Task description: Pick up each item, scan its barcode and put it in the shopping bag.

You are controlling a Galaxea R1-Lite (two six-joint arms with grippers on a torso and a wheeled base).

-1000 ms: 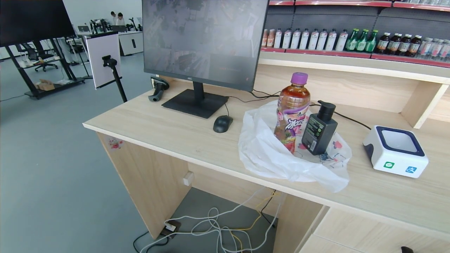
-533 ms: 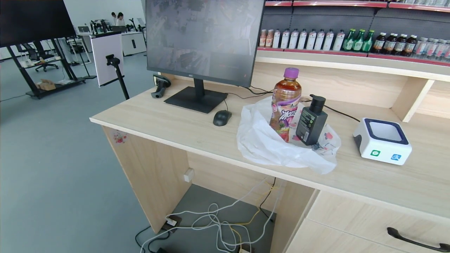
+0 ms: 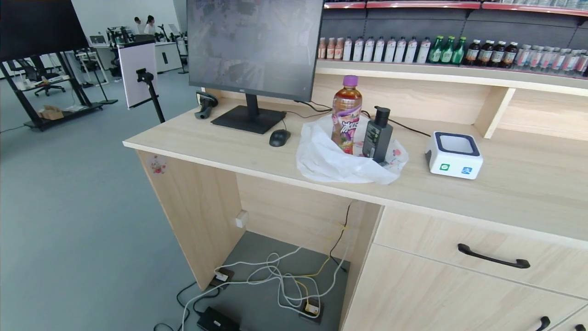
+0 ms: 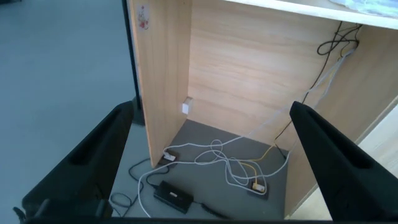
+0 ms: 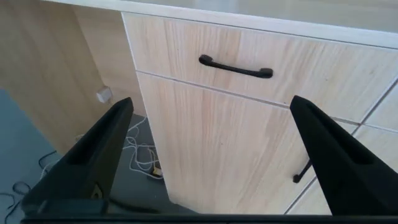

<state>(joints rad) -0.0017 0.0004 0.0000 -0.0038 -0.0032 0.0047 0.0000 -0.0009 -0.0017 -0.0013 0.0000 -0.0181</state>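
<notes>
Nearest, the left claw [image 4: 211, 109] hangs low in front of the bench's open underside with its two black fingers spread wide and nothing between them. Past them lie a tangle of white and yellow cables [image 4: 227, 163] and a black power brick [image 4: 175, 196] on the grey floor. The right claw [image 5: 211, 102] is likewise wide open and empty, and faces the drawer front with its black handle [image 5: 235, 66]. In the head view the same cables [image 3: 275, 280] lie under the bench [image 3: 239, 151] at 6 o'clock, and the drawer handle [image 3: 493, 256] sits at 4 o'clock. On the benchtop, near the middle, the white shopping bag [image 3: 321, 163] lies spread open and crumpled. A tea bottle with a purple cap [image 3: 346, 115] and a black pump bottle [image 3: 377, 135] stand upright on it, just beside each other, the pump bottle at the tea bottle's 3 o'clock. The bag's plastic bunches up around their bases. At 3 o'clock from the bag, near but apart, sits the white barcode scanner box [image 3: 454, 155]. At the bag's 10 o'clock lies a black mouse [image 3: 279, 137]. Beyond it stands a dark monitor [image 3: 255, 46], with a handheld scanner [image 3: 204, 103] at its 9 o'clock. Farthest, at 1 o'clock, a shelf carries a row of bottles [image 3: 436, 48].
</notes>
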